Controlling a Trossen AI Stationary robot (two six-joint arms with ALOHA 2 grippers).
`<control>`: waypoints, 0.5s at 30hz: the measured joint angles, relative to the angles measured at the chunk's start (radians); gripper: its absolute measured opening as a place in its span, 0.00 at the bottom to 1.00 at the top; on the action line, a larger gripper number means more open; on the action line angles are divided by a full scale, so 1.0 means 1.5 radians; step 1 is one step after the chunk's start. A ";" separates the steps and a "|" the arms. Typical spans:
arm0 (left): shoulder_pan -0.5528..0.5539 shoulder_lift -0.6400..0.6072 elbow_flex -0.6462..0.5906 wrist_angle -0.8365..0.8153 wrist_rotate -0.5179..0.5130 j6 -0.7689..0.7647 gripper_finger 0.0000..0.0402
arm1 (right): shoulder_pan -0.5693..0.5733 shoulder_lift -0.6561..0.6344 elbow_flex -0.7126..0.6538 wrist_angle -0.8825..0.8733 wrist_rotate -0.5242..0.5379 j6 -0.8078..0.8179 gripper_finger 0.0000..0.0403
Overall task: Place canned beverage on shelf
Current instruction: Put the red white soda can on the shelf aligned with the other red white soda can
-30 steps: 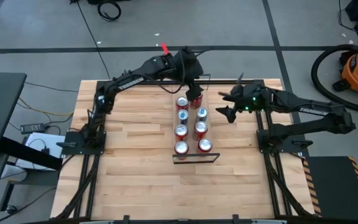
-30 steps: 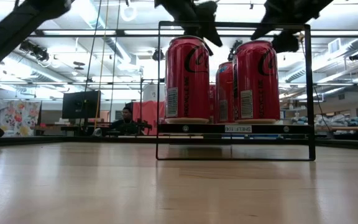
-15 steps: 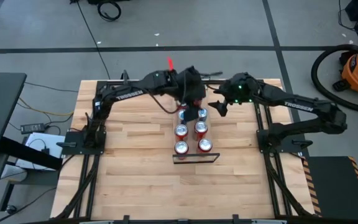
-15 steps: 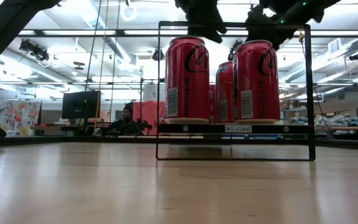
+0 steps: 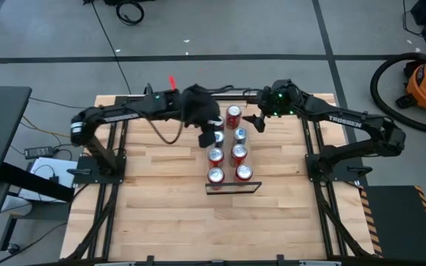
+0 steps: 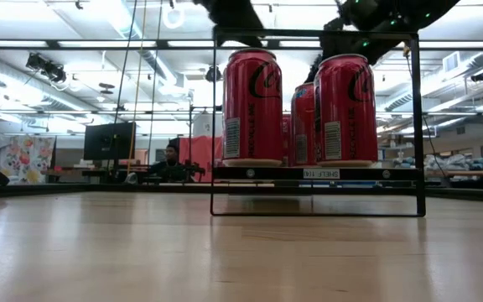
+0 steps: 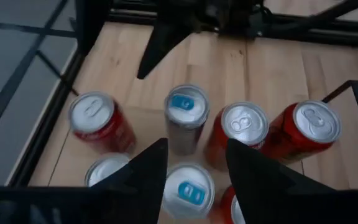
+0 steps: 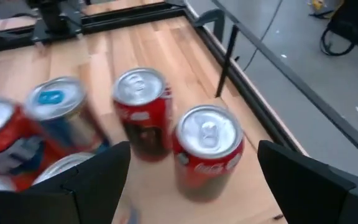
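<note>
Light-wood desk [image 5: 154, 170]: planked, with both arm bases mounted on it at its sides.
Shelf [image 6: 359, 172]: a narrow board with a black wire rail at its nearest end, set at the middle of the desk.
Front red cans [image 6: 252, 105]: two are stood upright side by side just behind the near rail.
Rows behind: further cans are lined up in two columns, among them blue-tabbed silver cans [image 7: 185, 111].
Far red can [image 5: 233, 114]: stood upright at the far end of the right column; whether its base is on the board cannot be told.
Left gripper [image 7: 196, 144]: held above the far cans of the left column; its fingers [image 7: 145, 171] are parted, with a can top seen below the gap and nothing pinched.
Right gripper [image 8: 194, 144]: held over the right side of the far red can; its fingers [image 8: 303, 174] are spread wide and nothing is gripped.
Person [image 6: 171, 156]: seated at a bench in the room beyond.
</note>
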 joint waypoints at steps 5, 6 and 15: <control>0.000 -0.067 -0.086 0.026 -0.051 -0.059 0.43 | -0.008 0.041 0.000 0.082 0.009 -0.009 0.94; 0.000 -0.076 -0.093 0.027 -0.058 -0.069 0.43 | -0.008 0.049 0.000 0.095 0.008 -0.012 0.95; 0.000 -0.117 -0.103 0.016 -0.091 -0.095 0.43 | -0.023 0.130 0.000 0.134 -0.023 -0.034 0.98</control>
